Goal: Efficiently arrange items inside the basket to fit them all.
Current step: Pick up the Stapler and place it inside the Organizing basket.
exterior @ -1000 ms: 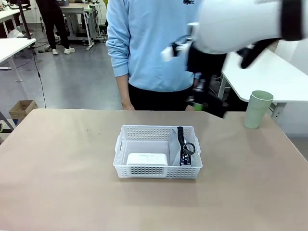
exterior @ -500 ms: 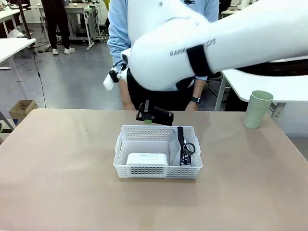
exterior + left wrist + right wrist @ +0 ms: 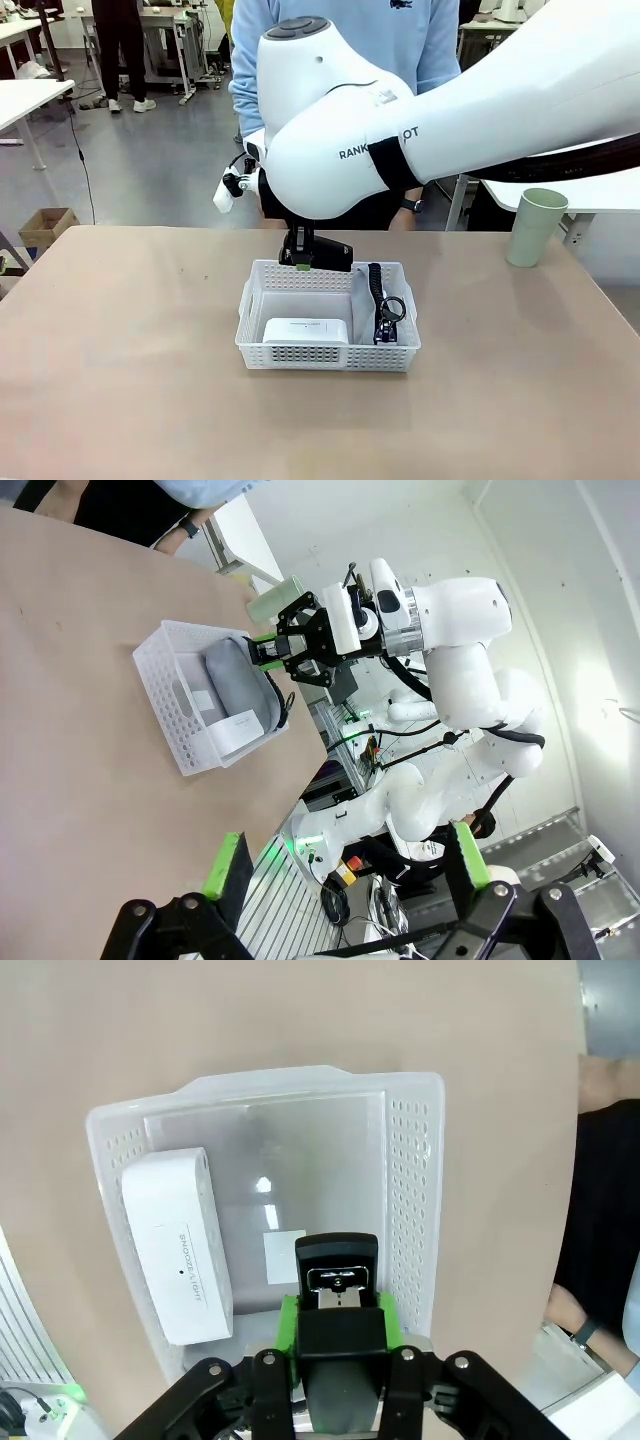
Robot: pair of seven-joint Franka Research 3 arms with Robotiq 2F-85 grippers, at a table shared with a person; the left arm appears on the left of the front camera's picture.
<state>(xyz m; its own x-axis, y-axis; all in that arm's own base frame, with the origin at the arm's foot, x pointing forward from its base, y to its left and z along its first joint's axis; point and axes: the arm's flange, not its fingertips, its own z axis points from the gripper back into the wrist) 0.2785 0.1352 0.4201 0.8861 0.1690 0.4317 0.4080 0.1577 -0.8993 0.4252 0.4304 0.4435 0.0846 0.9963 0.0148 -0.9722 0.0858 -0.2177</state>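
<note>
Clamps the black stapler (image 3: 335, 254) in the right gripper (image 3: 303, 256) — green pads (image 3: 290, 1322) pressed to both its sides, jaws closed onto it. Holds it level above the far side of the basket (image 3: 326, 352), left of that side's middle, and over bare basket floor as seen from the right wrist. Cannot tell from the front whether it touches the rim. Reaches there across the table (image 3: 120, 350) from the right edge, the white arm (image 3: 480, 110) passing in front of a person (image 3: 437, 40) in a light blue top at the far edge.

Inside the basket, along its near wall toward the near-left corner: the small white box (image 3: 305, 330), lying flat. At the basket's right end: the grey pouch (image 3: 364, 300), stood on edge against the wall, its black strap (image 3: 376, 285) draped over the top.

Out on the table near the far-right corner, well apart from the basket — the pale green cup (image 3: 536, 227), upright.

Carries the left gripper (image 3: 345, 865) clear of the table top, well apart from the basket, jaws spread wide with nothing between them.
</note>
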